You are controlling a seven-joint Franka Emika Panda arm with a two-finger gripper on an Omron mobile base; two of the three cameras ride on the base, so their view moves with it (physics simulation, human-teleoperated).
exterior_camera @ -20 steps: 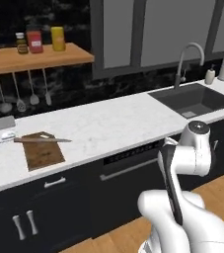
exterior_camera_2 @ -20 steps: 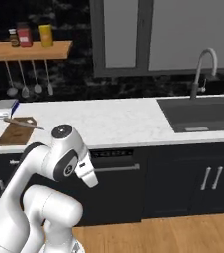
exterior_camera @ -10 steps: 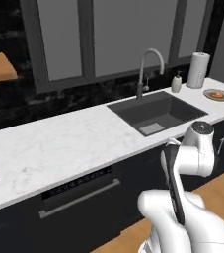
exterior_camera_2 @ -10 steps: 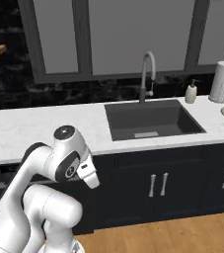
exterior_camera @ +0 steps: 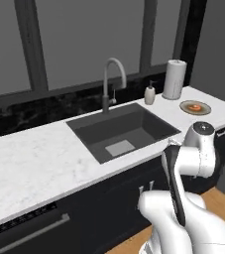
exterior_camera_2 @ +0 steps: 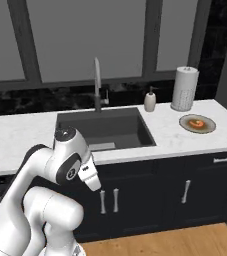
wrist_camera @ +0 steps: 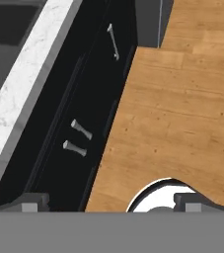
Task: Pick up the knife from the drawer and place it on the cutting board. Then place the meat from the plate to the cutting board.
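From the left base camera, the meat sits on its plate, up on the counter beyond the folded arm. From the right base camera, the gripper hangs low by the cabinet doors, meat far off to its right (untouched, so that step remains). Hand camera: fingers spread wide, empty, over cabinet handles and floor.

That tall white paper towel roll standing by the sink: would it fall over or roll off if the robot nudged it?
The paper towel roll stands upright, tall for its base, so a push near the top would probably tip it. It is a cylinder, so once down it would likely roll along the counter. It looks soft and probably light.
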